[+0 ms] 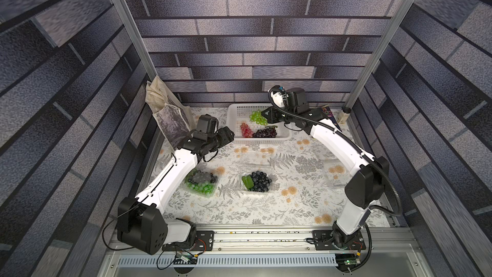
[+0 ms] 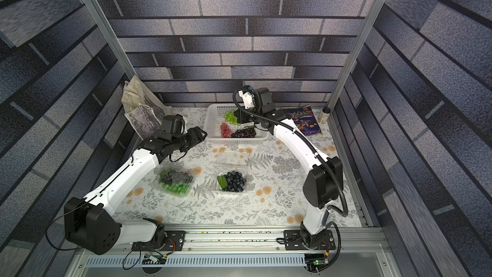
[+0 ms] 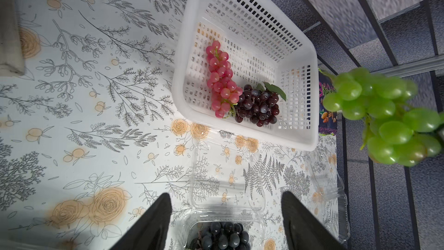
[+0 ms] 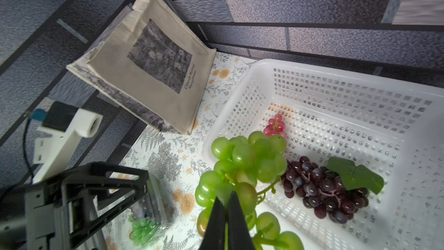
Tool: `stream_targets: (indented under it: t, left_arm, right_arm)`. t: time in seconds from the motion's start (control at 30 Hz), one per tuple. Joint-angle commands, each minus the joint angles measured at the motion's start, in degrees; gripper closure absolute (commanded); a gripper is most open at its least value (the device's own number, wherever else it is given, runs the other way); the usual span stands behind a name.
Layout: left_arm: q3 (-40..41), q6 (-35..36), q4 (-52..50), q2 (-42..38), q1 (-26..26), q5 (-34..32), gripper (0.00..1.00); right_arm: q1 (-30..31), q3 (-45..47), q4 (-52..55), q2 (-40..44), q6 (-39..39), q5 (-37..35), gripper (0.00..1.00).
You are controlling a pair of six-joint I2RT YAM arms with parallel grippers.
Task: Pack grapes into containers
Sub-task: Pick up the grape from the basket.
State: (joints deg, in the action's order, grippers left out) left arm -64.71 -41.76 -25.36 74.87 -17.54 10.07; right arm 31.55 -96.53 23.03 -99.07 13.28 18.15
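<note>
- Back wall (image 1: 266,35), left wall (image 1: 53,102) and right wall (image 1: 452,89) papered in a grey-blue brick print; dark joint lines
- Left post (image 1: 127,27) and right post (image 1: 388,35), bare aluminium, rise from the far corners; both lean outward in both top views
- Table under a white tablecloth (image 1: 239,209); grey ferns, pale orange roses
- Aluminium rail (image 1: 266,237) along the near edge; slotted cable duct (image 1: 239,261) just before it
- Beige tote bag (image 1: 170,123) leans in the far left corner; purple snack packet (image 2: 304,123) flat at far right; small bottle (image 2: 325,115) by the right post
- Light from above, even; shadows soft; pale sheen on the cloth in the left wrist view
</note>
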Motion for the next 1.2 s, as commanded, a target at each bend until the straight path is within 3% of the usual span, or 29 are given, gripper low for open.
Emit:
stream_targets:
  t: [0.0,0.27,0.53,0.8,1.17]
  left_arm:
    - [2.06,-0.69,-3.38,-3.8,-0.29,-2.25,0.25]
    - [5.06,-1.03,-5.58,-9.52,-4.08,-6.04,0.24]
    - [7.26,-1.61,-5.35,-11.8,-8.85,-9.88,0.24]
    - [7.98,-2.05,-5.07,-12.34,-11.53,-11.73,0.24]
    - [10.33,-2.71,-4.12,-13.43,-11.9,-12.0,0.24]
  right_arm:
    - [2.76,7.2,-0.76,5.9,-1.34,-0.47,1.0]
    - [9.88,23.42,-1.55,17.15,-0.48,-2.67,1.0]
    - [15.0,34.86,-6.04,22.91,3.2,-4.19,1.0]
    - [18.16,40.22,-11.53,21.01,5.88,-4.01,1.0]
    - [20.22,40.88,-15.48,14.96,6.66,-4.09,1.0]
